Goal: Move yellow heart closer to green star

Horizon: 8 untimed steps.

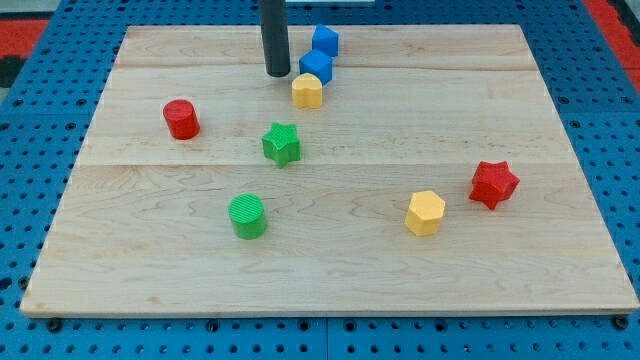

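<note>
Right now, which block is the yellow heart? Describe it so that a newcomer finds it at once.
Start at the dark rod near the board's top edge; my tip ends there. Just right of it, two blue blocks run diagonally downward. The yellow heart touches their lower end; the other yellow block sits far lower right.

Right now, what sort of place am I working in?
Probably a lab tabletop test rig: a pale wooden board on blue perforated pegboard, with small plastic blocks like the green star block. My tip sits left of the yellow heart block.

Red cylinder (181, 119); green cylinder (247, 216); red star (493, 184); yellow hexagon (425, 213); two blue blocks (316, 66)
</note>
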### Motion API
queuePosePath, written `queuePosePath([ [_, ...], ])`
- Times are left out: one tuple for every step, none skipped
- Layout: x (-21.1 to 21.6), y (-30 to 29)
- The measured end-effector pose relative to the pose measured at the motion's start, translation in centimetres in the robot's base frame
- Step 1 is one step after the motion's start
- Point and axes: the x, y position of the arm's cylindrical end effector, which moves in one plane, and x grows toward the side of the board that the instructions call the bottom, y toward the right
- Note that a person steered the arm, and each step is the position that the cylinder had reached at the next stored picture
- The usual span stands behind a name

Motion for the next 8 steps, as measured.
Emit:
queuePosePath([
  [1.1,0.8],
  [2.9,3.3],
  [3.9,1.8],
  [5.4,-4.0],
  [9.8,-7.0],
  [13.5,-3.0],
  [13.7,0.5],
  [14.9,0.9],
])
